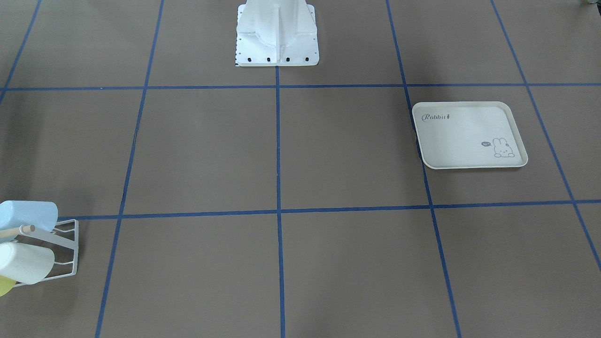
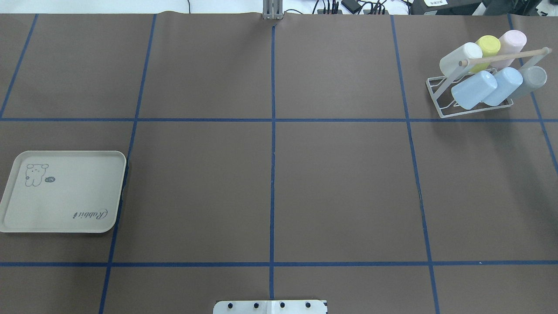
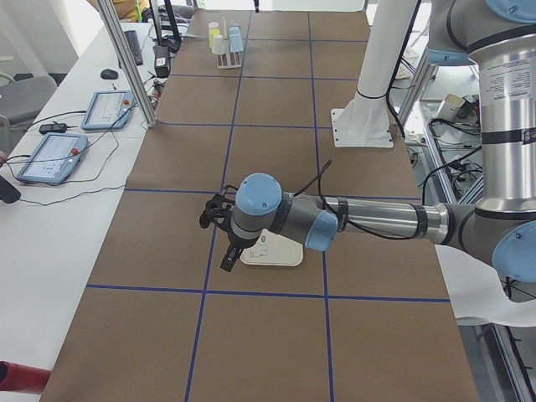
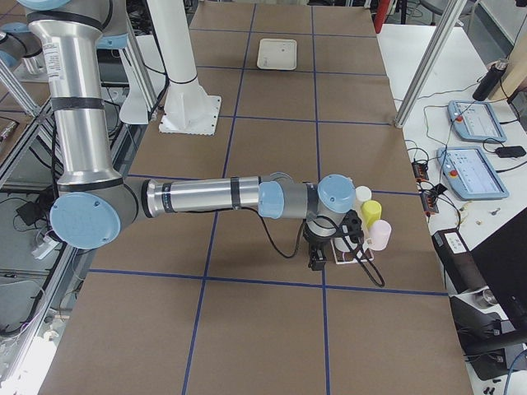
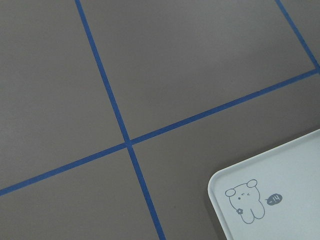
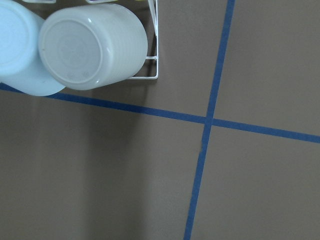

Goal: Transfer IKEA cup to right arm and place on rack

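Brown, blue-taped table (image 2: 348,183) with rack (image 2: 447,82), rabbit tray (image 2: 65,218), robot base (image 1: 277,42)

**Table Layout: Exterior Front-Facing View**

The white robot base (image 1: 277,44) is standing at the top centre of the brown table (image 1: 206,150), which is carrying a grid of blue tape lines (image 1: 278,188). The cream rabbit-print tray (image 1: 462,136) is lying flat at the right, well apart from the base. The white wire rack (image 1: 61,240) is sitting at the lower left edge. It is holding a light blue cup (image 1: 28,215) and a white cup (image 1: 26,263), both tilted, with a wooden dowel (image 1: 19,230) running between them. A yellow cup (image 1: 4,285) is showing partly, just below the white cup.
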{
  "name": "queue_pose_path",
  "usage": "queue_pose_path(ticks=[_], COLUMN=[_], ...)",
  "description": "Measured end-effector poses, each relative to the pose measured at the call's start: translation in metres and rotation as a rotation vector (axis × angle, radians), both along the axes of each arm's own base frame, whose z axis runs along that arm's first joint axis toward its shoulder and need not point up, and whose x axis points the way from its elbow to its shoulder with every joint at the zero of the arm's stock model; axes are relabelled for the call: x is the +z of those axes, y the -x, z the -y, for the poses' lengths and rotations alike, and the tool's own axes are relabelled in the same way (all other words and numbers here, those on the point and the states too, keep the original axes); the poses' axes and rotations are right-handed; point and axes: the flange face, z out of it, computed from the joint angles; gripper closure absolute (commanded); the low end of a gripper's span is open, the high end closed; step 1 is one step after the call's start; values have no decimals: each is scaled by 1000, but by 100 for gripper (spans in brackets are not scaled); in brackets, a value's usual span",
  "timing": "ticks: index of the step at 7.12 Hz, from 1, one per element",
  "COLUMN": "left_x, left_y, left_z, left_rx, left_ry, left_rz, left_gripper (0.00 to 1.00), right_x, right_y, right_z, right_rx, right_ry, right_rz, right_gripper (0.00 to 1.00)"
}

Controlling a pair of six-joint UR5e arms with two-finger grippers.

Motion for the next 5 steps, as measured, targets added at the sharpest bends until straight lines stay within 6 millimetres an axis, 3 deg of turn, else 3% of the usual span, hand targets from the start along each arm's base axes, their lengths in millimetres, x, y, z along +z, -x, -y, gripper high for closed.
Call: queue_pose_path(ticks=[5], left_x=[0], left_y=[0], left_z=[0], left_rx=[1], left_ry=[-2], left_rz=[-1], left_gripper=[1], right_x=[-6], right_y=[1], right_z=[5], right_rx=[75], right_ry=[-10], right_rz=[8], right_gripper=[0])
